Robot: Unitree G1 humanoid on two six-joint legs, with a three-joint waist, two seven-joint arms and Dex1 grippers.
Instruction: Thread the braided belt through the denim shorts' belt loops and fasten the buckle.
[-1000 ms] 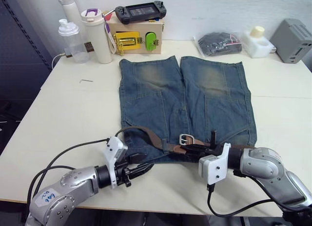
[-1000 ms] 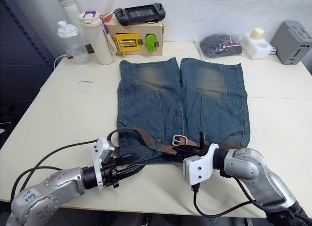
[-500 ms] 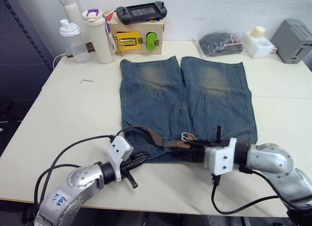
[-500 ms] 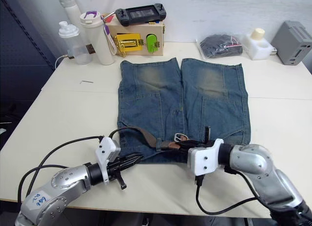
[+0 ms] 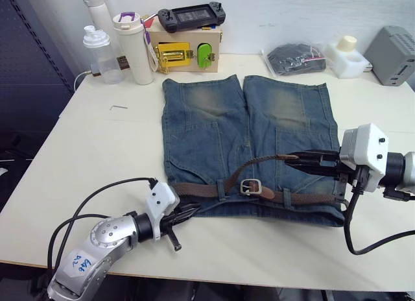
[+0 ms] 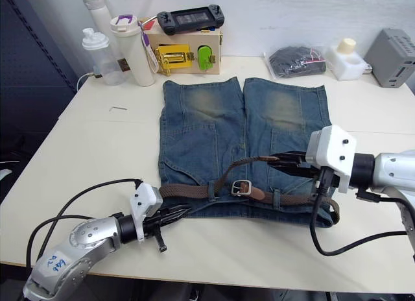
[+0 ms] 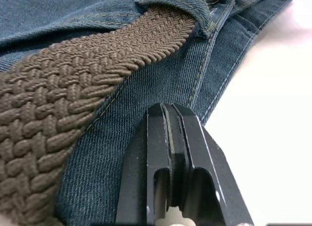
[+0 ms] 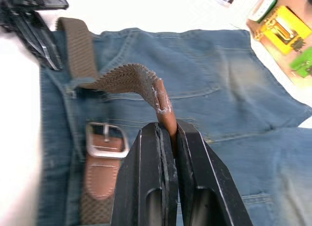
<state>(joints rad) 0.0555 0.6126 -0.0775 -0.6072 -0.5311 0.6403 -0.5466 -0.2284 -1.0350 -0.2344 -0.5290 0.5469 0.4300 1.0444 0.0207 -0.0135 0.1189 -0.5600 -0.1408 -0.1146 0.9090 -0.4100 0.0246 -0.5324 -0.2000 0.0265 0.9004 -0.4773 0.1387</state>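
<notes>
right end effector [image 6: 280, 162] pinching braided belt [image 6: 227, 178] tip, above denim shorts [image 6: 214, 132]

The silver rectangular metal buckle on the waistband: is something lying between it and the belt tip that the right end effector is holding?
Nothing visible does. The right end effector pinches the tan tip of the dark brown braided belt above the faded blue denim shorts. Between the tip and the silver rectangular metal buckle lies only bare denim.

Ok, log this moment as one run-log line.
phase: belt threading | right gripper: shut on braided belt tip, lifted over denim shorts | left gripper: shut, at waistband edge | buckle: unfastened
</notes>
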